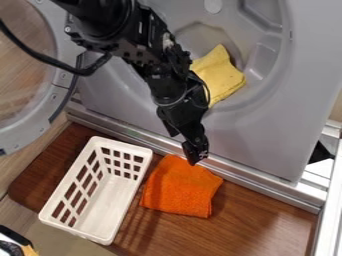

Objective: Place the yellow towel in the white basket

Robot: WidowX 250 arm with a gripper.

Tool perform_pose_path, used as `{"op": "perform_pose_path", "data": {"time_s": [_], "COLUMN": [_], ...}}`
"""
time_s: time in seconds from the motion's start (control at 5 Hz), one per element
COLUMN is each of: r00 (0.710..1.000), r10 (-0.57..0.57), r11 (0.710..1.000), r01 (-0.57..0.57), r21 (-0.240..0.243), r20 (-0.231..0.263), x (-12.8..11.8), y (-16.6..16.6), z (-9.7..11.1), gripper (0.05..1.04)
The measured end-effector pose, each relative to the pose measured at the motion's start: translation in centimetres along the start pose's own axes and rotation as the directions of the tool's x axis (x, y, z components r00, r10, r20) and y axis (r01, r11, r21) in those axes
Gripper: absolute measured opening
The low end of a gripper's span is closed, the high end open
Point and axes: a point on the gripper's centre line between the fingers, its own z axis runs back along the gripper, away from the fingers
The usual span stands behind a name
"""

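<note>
No txt, labels, brands, nos. or signs legible

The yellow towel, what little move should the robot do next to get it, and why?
I think the gripper should lift away from the orange cloth and head for the yellow towel. It hangs by the orange cloth, but the yellow towel lies up in the round opening, outside the white basket.
</note>
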Motion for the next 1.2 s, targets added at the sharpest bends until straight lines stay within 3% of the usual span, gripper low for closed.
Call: {"op": "perform_pose_path", "data": {"time_s": [0.2,0.8,1.0,1.2], "r00": [1.0,0.998,0.994,0.997], "r10": [0.009,0.04,0.052,0.068], "r11": [1.0,0.996,0.991,0.991], "r01": [-0.009,-0.043,-0.063,-0.073], "r21": [-0.01,0.075,0.118,0.11], "r20": [-0.017,0.05,0.094,0.048], "x": [-0.3,3.5,4.9,4.4], "y": [-0.1,3.8,6.0,7.1], "z": [-0.5,1.8,2.9,1.0], "gripper": [1.001,1.001,1.001,1.001]}}
